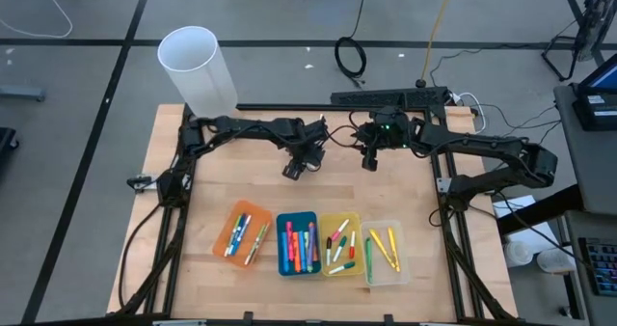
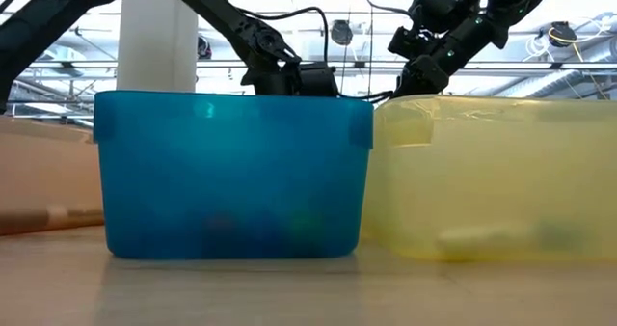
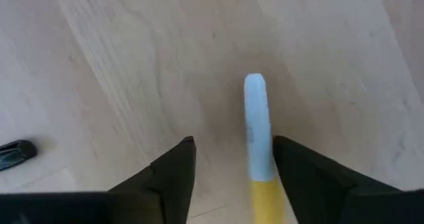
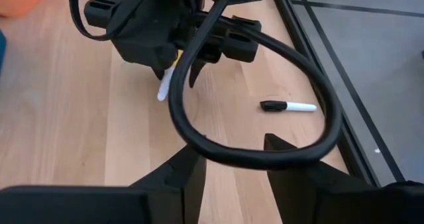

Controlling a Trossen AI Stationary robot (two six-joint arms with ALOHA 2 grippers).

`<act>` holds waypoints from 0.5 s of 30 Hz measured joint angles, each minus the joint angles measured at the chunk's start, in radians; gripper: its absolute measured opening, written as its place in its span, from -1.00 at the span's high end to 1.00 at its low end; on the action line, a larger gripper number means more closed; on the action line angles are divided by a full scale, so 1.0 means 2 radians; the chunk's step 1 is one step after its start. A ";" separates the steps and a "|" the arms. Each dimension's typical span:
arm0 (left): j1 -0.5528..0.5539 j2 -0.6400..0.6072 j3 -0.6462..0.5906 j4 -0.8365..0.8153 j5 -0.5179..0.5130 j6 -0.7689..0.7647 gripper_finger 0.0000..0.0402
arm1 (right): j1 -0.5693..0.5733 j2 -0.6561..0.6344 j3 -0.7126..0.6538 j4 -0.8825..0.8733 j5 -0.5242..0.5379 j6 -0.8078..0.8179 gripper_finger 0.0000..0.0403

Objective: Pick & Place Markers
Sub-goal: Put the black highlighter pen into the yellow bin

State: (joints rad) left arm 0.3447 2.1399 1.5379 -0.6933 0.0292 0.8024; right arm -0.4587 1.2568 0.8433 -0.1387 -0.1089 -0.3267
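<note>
- A white cylinder [image 1: 198,67] stands at the far left corner of the wooden tabletop [image 1: 193,201].
- The left hand [image 1: 294,169] hangs over the middle of the tabletop, on the far side of the trays. Its fingers [image 3: 169,174] stand apart, with a marker [image 3: 258,144] between them, white in the body with a yellow cap. The marker lies closer to one finger; whether it touches either cannot be told.
- No brand, label or writing can be read on any marker or tray.
- Four trays sit in a row along the near part of the tabletop. From left: an orange tray [image 1: 224,231], a blue tray [image 1: 281,244], a yellow tray [image 1: 355,231] and a clear tray [image 1: 405,258].
- Each tray holds several markers [image 1: 301,246] in mixed colours; the clear one holds green and yellow ones.
- The right hand [image 1: 369,161] hovers just right of the left hand, over the far middle of the tabletop. Its fingers are apart and hold nothing.
- A white marker with a black cap [image 4: 288,106] lies loose on the tabletop, near its edge and apart from both hands.
</note>
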 joint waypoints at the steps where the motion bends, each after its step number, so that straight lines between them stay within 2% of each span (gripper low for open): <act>1: 0.000 0.000 0.000 -0.001 0.000 0.000 -0.01 | 0.000 0.000 0.000 0.000 0.000 0.000 0.30; 4: -0.001 0.000 0.000 -0.008 -0.006 -0.005 0.21 | 0.001 0.000 0.000 0.000 0.000 0.004 0.30; 11: -0.005 0.001 0.000 -0.009 -0.015 -0.061 0.87 | 0.001 0.000 0.000 -0.004 0.000 0.013 0.30; 15: -0.005 0.001 0.000 0.000 -0.017 -0.098 0.86 | 0.001 0.000 0.000 -0.008 0.000 0.015 0.30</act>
State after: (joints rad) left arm 0.3352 2.1414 1.5372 -0.6942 -0.0054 0.6062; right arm -0.4568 1.2568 0.8433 -0.1546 -0.1084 -0.2962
